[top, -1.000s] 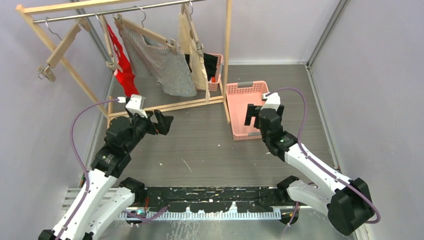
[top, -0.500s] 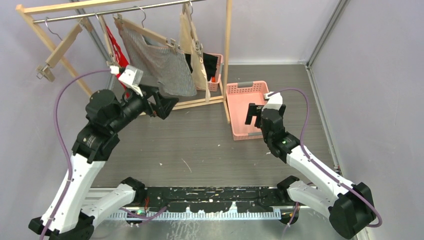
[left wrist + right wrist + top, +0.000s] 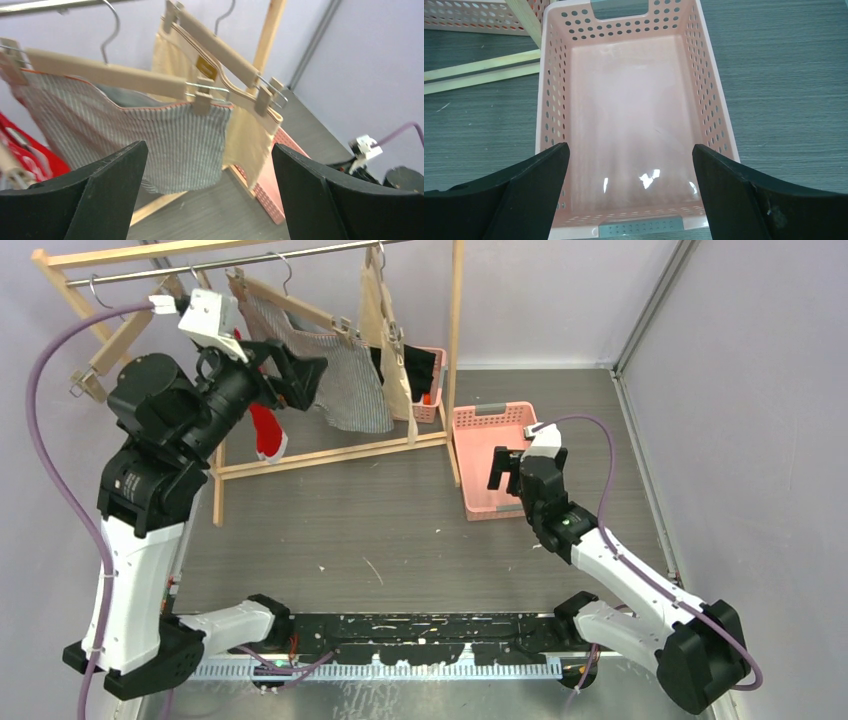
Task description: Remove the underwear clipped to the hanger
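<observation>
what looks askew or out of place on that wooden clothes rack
The bare wooden clip hanger at the metal rail's left end hangs steeply tilted, one end far lower. Nothing looks spilled or damaged.

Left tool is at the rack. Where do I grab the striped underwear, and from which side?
Pinch the striped underwear at its side edge just below the clip, left tool coming in from the front. That edge hangs free, facing the open tool, so a downward tug may slip it out.
</observation>
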Available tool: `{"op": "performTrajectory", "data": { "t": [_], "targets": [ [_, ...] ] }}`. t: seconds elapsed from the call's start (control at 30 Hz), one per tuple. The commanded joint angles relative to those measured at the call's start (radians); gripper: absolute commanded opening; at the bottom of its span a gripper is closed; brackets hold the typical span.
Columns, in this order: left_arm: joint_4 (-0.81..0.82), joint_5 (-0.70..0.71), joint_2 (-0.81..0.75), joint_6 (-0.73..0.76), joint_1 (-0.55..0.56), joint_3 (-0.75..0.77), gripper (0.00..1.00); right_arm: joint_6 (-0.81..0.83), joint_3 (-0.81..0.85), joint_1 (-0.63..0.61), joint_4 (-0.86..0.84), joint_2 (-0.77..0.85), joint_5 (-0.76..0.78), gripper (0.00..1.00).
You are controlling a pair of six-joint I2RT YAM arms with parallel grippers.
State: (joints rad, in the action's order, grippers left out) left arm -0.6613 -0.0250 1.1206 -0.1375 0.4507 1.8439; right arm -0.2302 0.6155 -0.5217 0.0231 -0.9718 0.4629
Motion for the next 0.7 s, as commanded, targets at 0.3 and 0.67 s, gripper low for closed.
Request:
{"op": "performTrajectory", "data": {
  "t": [0.3,0.67],
  "targets": [
    [-0.188,0.386,0.134,0.119,0.002,0.277,0.98,0.012,0.064,-0.006,-0.043,-0.043,-0.055,1.0],
    [-0.234,0.46,0.21,0.122,0.002,0.366,0.98,0.009,0.059,-0.009,-0.037,-0.083,-0.12,1.0]
  ]
}}
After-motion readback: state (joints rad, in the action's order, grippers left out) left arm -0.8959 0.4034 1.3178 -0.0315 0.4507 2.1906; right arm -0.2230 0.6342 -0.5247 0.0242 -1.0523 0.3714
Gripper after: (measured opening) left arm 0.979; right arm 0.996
